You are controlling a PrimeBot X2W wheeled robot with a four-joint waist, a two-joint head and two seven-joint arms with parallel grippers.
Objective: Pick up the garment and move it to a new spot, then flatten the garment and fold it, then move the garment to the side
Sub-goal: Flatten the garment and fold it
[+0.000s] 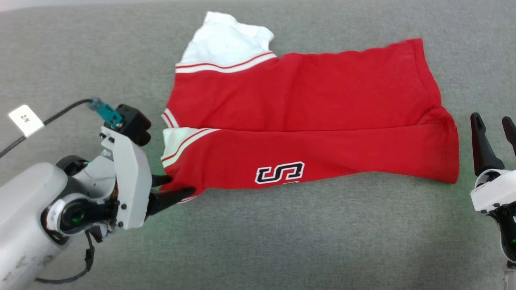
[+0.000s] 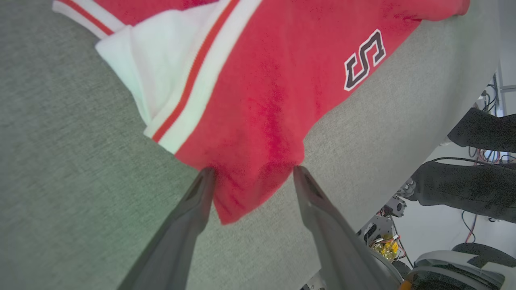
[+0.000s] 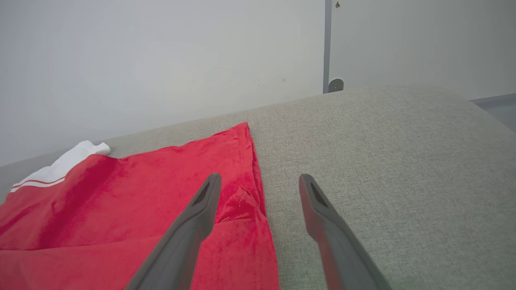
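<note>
Garment (image 1: 306, 100) lies folded lengthwise mid grey surface (image 1: 282, 249), white sleeve ends toward 11 o'clock, black numeral (image 1: 279, 172) on near fold. Left gripper (image 1: 181, 184) at 8 o'clock, fingers spread, garment's near-left corner lying between them, not pinched. Right gripper (image 1: 492, 117) at 3 o'clock, just off the hem, fingers apart, holding nothing. White tag (image 1: 26, 119) on cable (image 1: 64, 110) at 9 o'clock, well apart from the garment.

garment (image 1: 306, 104) on surface (image 1: 282, 241), left tool (image 1: 181, 184) at its corner, right tool (image 1: 492, 119) beside
</note>
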